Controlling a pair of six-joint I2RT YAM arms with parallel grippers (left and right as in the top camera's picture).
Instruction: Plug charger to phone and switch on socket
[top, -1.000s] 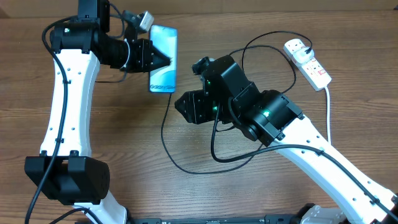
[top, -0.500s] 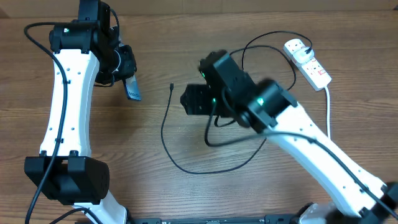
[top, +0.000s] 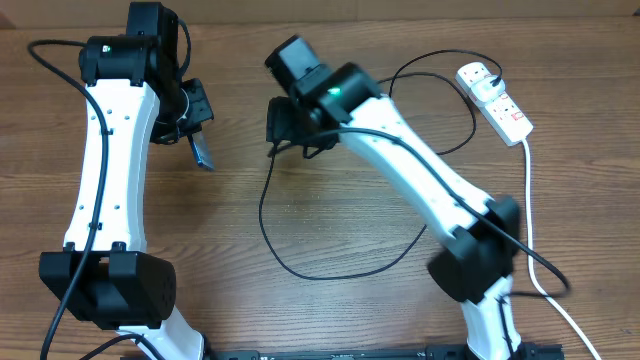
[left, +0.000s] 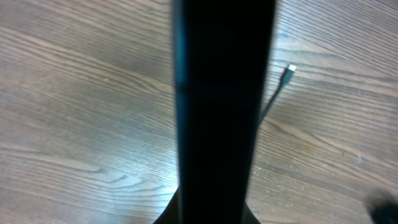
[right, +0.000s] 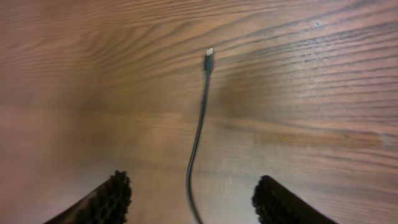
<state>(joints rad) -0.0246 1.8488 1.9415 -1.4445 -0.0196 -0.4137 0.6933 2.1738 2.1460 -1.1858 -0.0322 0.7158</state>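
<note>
Black charger (right: 200, 118) between spread right gripper (right: 193, 186)

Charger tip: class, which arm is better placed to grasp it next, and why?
Right. The right gripper, open, hangs over the charger, the cable lying between its fingers. The left gripper is shut on the phone, held on edge.

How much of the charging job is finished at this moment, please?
Done: the left gripper holds the phone on its edge. In hand: the open right gripper hovers over the charger's connector, which lies free on the table. Left: grasp it, plug it into the phone, switch on the socket.
</note>
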